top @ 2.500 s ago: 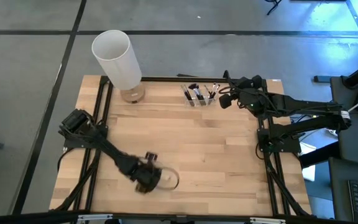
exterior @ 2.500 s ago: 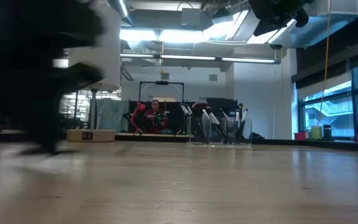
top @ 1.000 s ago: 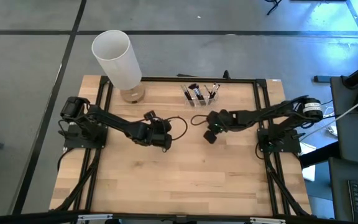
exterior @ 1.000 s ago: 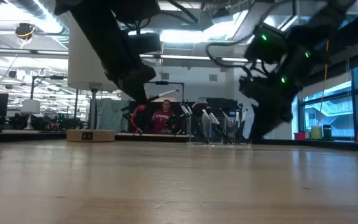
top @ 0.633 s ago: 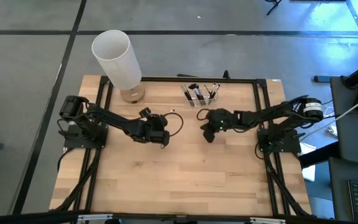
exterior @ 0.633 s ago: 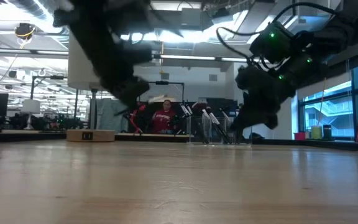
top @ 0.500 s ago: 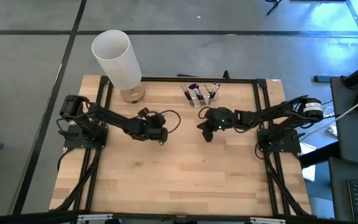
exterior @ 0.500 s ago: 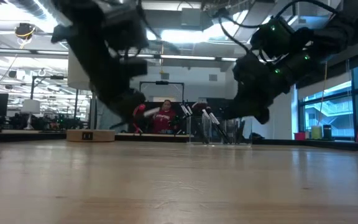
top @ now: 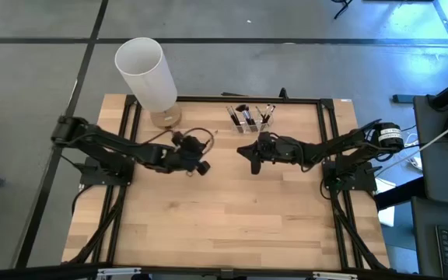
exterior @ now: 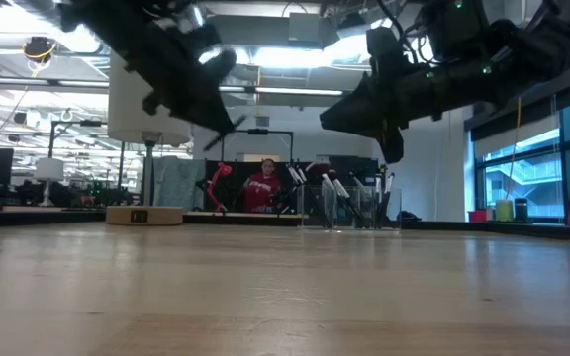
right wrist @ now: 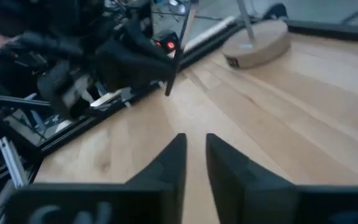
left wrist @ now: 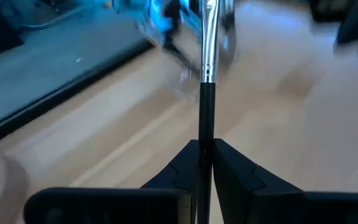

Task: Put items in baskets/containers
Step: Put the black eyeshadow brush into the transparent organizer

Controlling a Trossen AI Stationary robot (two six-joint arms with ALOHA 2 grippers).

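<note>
A glossy black-handled brush (left wrist: 206, 106) with shiny metal ferrule; pale smooth wooden table (top: 232, 210).

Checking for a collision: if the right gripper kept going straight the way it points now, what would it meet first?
Probably the left gripper, which holds a makeup brush and faces the right gripper across bare table. Depth is unclear, so they might pass.

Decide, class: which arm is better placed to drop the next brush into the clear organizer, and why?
Left, probably: the left gripper is shut on a brush, while the right gripper holds nothing, though it hangs nearer the organizer.
</note>
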